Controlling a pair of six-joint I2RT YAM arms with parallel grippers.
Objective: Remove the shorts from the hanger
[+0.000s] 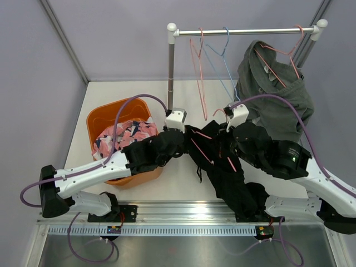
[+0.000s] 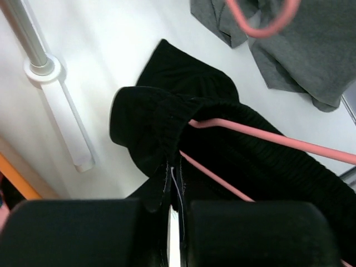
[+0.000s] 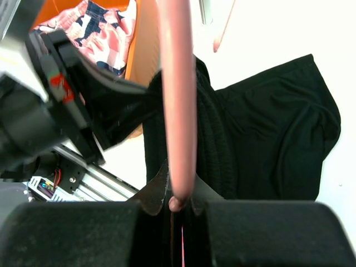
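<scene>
My left gripper [image 2: 176, 207] is pinched tight on the waistband of the black shorts [image 2: 233, 139]; they stretch between my two grippers; my right gripper [image 3: 177, 204] is clamped on the pink hanger [image 3: 178, 111] threaded through them.

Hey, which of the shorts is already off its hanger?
The pink printed shorts, lying in the orange tub; the black shorts are on a pink hanger; the grey-green shorts hang from the rail.
</scene>
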